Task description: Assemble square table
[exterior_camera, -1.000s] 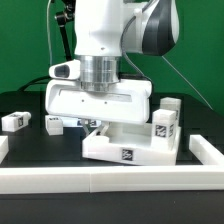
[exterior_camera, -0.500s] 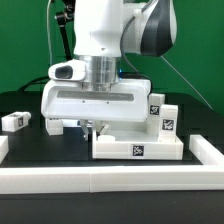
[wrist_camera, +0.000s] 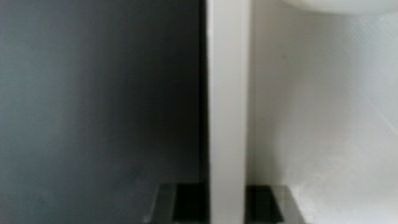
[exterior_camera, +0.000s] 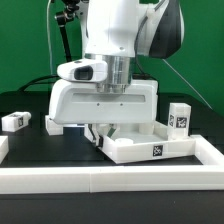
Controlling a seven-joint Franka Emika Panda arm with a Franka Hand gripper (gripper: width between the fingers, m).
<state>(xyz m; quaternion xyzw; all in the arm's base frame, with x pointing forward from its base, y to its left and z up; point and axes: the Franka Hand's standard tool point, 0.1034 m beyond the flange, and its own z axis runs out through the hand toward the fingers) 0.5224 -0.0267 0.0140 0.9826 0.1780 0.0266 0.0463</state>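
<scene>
Under the gripper point(exterior_camera: 100, 128), the square table top point(exterior_camera: 150, 148) has its rim pinched between both fingers point(wrist_camera: 185, 204).

We are looking at a black table point(exterior_camera: 25, 145) that is carrying loose white parts. The square table top point(exterior_camera: 140, 148) is resting on it toward the exterior view's right, rim upward and a tag showing on its near side. An upright leg point(exterior_camera: 180, 116) is standing in its right corner. An outer leg point(exterior_camera: 14, 120) and an inner leg point(exterior_camera: 52, 124) are lying at the exterior view's left. A white border wall point(exterior_camera: 100, 178) is running along the near edge.
</scene>
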